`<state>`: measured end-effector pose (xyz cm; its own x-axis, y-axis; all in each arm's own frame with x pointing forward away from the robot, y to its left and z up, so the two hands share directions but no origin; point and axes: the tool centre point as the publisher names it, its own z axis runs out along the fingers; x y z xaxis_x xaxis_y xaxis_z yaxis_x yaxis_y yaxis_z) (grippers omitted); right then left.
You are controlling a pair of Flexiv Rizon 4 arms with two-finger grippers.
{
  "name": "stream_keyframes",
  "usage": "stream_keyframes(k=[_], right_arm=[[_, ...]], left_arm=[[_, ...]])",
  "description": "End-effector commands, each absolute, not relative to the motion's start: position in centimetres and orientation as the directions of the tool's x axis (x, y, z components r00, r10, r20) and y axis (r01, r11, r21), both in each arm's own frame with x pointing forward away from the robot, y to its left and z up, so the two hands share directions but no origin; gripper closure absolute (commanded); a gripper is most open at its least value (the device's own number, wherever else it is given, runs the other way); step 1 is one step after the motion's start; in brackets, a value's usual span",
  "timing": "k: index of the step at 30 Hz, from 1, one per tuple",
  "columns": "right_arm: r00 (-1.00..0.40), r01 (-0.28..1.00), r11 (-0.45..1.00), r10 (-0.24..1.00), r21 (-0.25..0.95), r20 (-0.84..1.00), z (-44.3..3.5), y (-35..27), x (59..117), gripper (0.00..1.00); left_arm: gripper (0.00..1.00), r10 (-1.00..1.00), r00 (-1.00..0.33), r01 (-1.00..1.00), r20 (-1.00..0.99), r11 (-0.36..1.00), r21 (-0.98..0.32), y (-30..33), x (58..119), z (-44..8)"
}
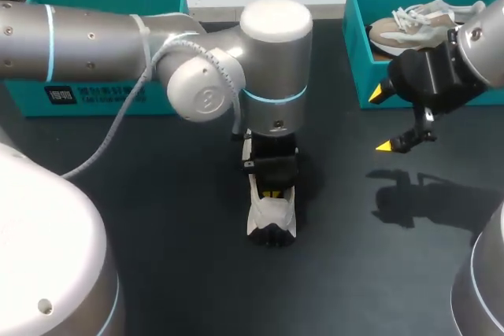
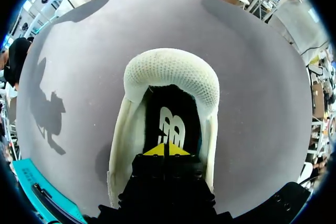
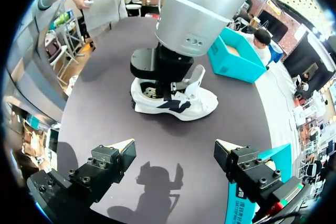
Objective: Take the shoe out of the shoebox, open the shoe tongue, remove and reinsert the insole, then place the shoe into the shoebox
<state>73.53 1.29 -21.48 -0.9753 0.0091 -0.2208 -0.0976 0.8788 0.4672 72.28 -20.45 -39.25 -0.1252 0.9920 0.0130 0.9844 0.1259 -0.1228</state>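
white mesh sneaker (image 1: 272, 214) is being observed standing on the dark matte table (image 1: 157, 234). the tips of the left gripper (image 2: 164, 149) are being pressed together inside its opening, over the black insole (image 2: 170, 124); the right gripper (image 3: 173, 144) is being held spread, empty, near a teal cardboard shoebox (image 1: 356, 60). the shoe is being left unbraced, so dragging or tipping is being risked with any insole pull.

The shoe (image 1: 272, 214) is creamy white, with fine dotted mesh on its heel collar and a dark navy side mark. Its insole (image 2: 170, 127) is black with a white logo. The shoebox (image 1: 358, 45) is teal and the counter (image 1: 181, 257) charcoal. The left gripper (image 2: 166, 149) and right gripper (image 3: 173, 144) have yellow tips on black bodies.
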Motion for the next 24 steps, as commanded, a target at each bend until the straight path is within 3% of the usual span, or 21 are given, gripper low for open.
stream_keyframes(k=[1,9,24], right_arm=[[-0.975,-0.097,0.880,0.010,0.465,-0.222,-21.6,1.4,73.5,0.00],[-0.975,-0.097,0.880,0.010,0.465,-0.222,-21.6,1.4,73.5,0.00],[-0.975,-0.097,0.880,0.010,0.465,-0.222,-21.6,1.4,73.5,0.00]], left_arm=[[1.00,0.993,-0.120,0.985,-0.002,0.119,-0.125,-20.0,72.5,-37.8],[1.00,0.997,-0.072,0.986,0.033,0.076,-0.147,-19.5,71.3,-35.9],[1.00,0.998,-0.060,0.987,0.033,0.065,-0.149,-20.4,69.7,-41.5]])
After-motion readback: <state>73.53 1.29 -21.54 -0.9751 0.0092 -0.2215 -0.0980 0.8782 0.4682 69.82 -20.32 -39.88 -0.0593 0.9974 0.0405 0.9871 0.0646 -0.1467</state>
